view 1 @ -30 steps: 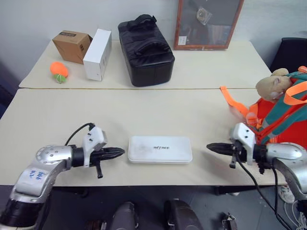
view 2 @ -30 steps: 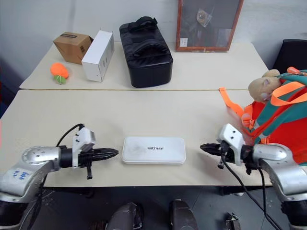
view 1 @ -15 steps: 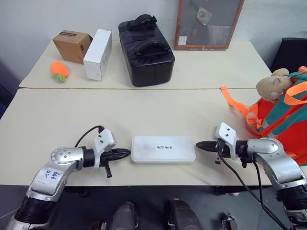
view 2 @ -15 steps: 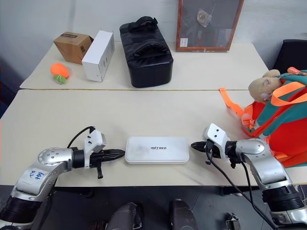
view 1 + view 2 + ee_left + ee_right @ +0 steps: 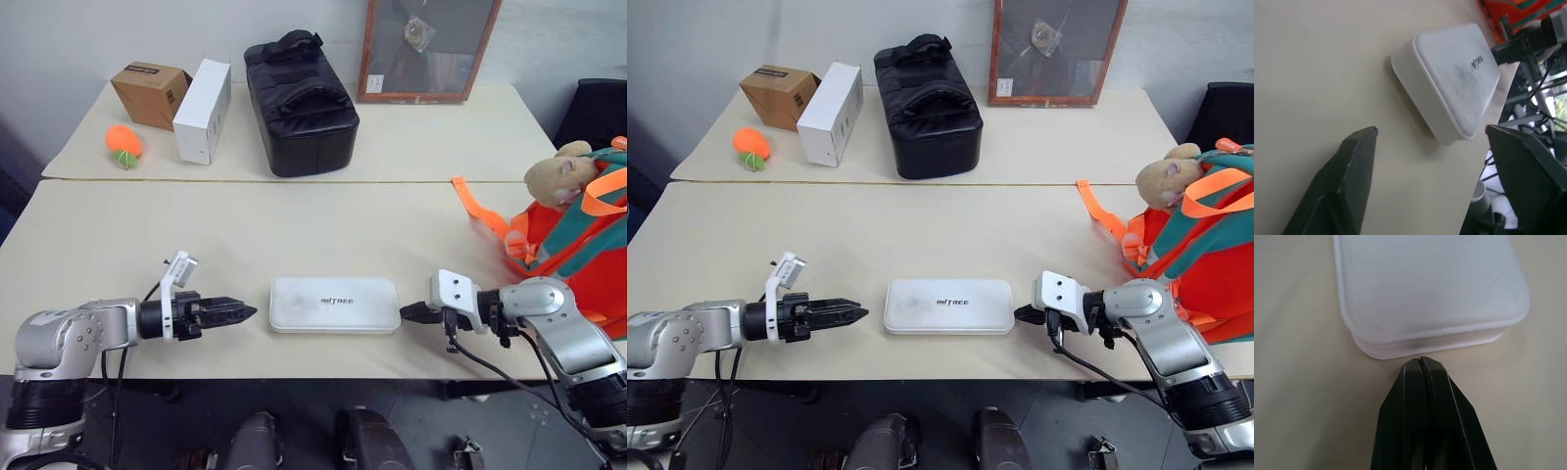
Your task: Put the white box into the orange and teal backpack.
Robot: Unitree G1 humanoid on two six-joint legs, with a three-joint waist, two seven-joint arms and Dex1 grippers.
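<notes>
On the near table, flat white plastic box (image 5: 335,305) between spread left gripper (image 5: 235,312) and clenched, empty right gripper (image 5: 409,313); risk: closed tip skids box away.

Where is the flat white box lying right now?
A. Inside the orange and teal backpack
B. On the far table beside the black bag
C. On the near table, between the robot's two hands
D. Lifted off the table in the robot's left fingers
C: the white box lies flat on the near table, with the left gripper on one side and the right gripper on the other.
</notes>
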